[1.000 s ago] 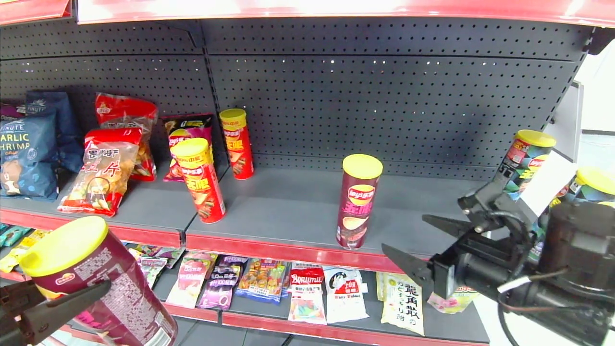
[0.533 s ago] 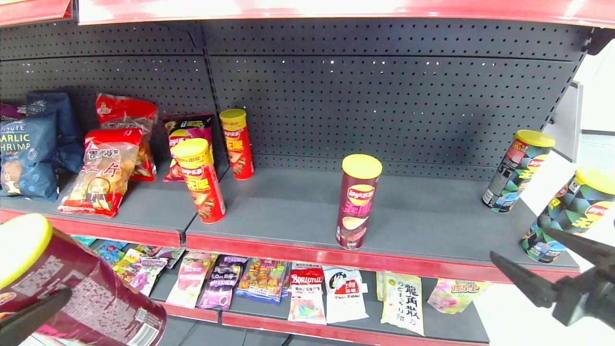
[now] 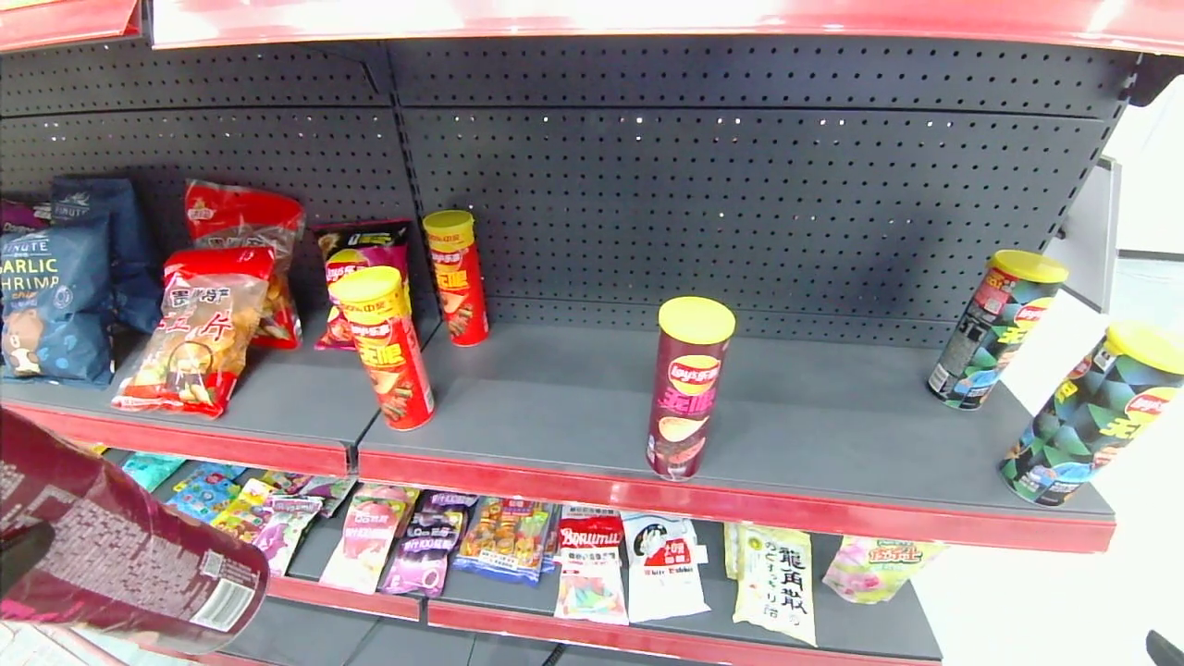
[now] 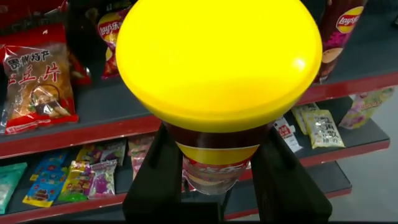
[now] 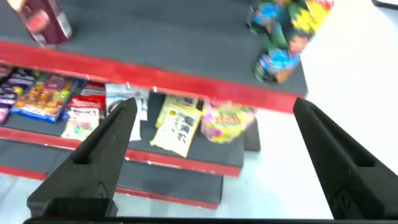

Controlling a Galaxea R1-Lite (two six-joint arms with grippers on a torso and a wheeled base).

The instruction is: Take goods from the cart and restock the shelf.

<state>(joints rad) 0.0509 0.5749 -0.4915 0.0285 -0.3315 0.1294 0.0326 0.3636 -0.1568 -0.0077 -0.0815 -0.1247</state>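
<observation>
My left gripper (image 4: pixel 214 149) is shut on a maroon chip can with a yellow lid (image 4: pixel 217 56), one dark finger (image 4: pixel 155 180) on each side of its body. The held can (image 3: pixel 120 555) lies tilted at the lower left, in front of and below the grey shelf (image 3: pixel 740 504) with its red front edge. My right gripper (image 5: pixel 217 155) is open and holds nothing, low in front of the right end of the shelves. A second maroon can (image 3: pixel 689 388) stands upright mid-shelf.
Two red cans (image 3: pixel 388 347) stand left of centre, with snack bags (image 3: pixel 194 338) further left. Two dark patterned cans (image 3: pixel 994 328) stand at the shelf's right end; one is (image 5: pixel 283 37). Small packets (image 3: pixel 592 569) line the lower shelf. Bare shelf lies either side of the standing maroon can.
My left gripper has carried the maroon can up and left, its lid leaving the head view. My right arm has dropped down and right, almost out of the head view.
</observation>
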